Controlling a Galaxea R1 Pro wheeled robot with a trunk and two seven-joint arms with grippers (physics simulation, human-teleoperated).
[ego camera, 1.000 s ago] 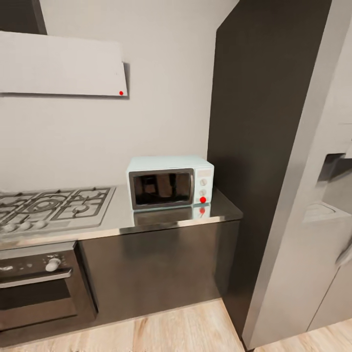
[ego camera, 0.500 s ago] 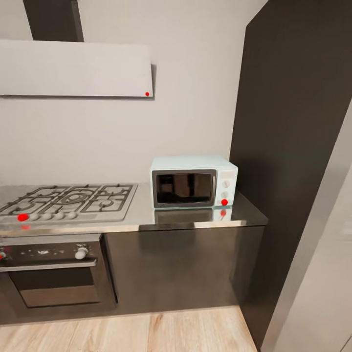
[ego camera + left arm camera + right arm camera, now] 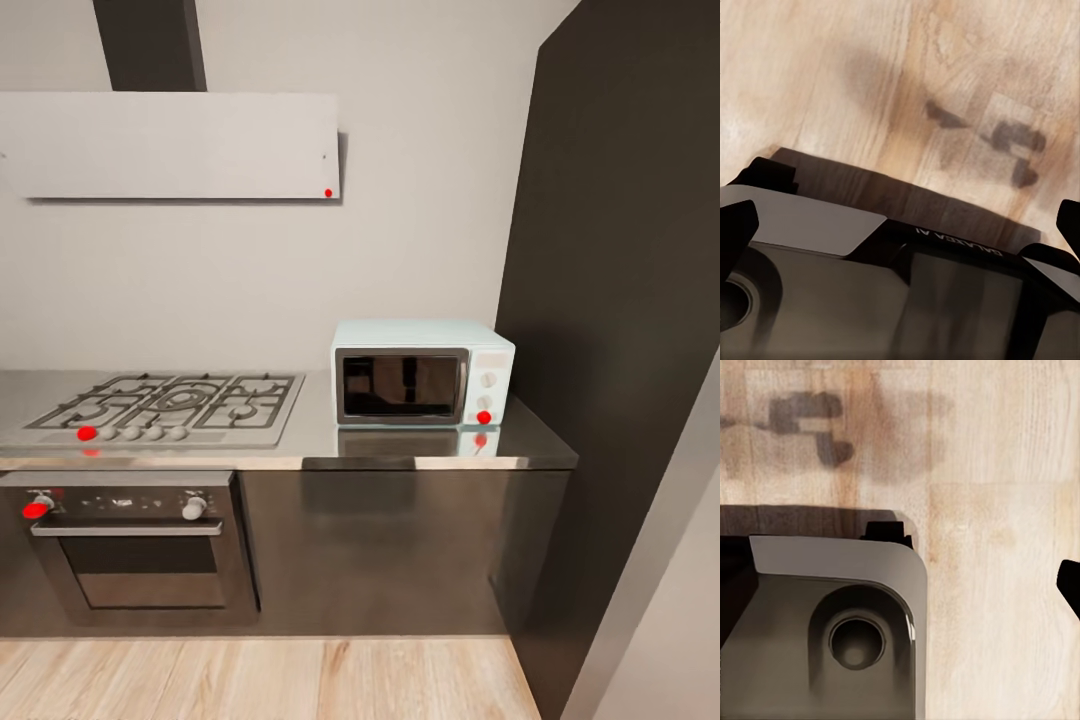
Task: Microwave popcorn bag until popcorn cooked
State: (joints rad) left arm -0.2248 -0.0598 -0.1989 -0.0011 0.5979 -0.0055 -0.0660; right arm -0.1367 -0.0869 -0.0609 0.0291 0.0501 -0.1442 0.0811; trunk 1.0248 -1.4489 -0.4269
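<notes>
In the head view, the microwave point(image 3: 423, 373) stands at the right end of the countertop point(image 3: 420, 450), close to its back edge and just beside a tall dark cabinet panel point(image 3: 620, 300). Its door is closed; the dark glass gives only reflections, so what is inside cannot be told. Two round knobs and a red dot sit on its right-hand panel. Toward the left of the countertop a gas hob point(image 3: 170, 405) is set into the surface, with a red dot among its front knobs. Below the hob is a built-in oven point(image 3: 140, 545) with its door closed, a red knob at its left. A pale range hood point(image 3: 170, 145) hangs on the wall above the hob. Light wooden floor point(image 3: 260, 680) runs along the foot of the cabinets. In the left wrist view, grey and black parts of the robot's base point(image 3: 870, 277) lie over wooden floor, dark fingertips point(image 3: 736, 225) showing at opposite picture edges, spread wide and holding nothing. In the right wrist view, a grey body part with a round recess point(image 3: 855, 637) sits over the floor; dark fingertips show at the left and right edges, spread wide.
</notes>
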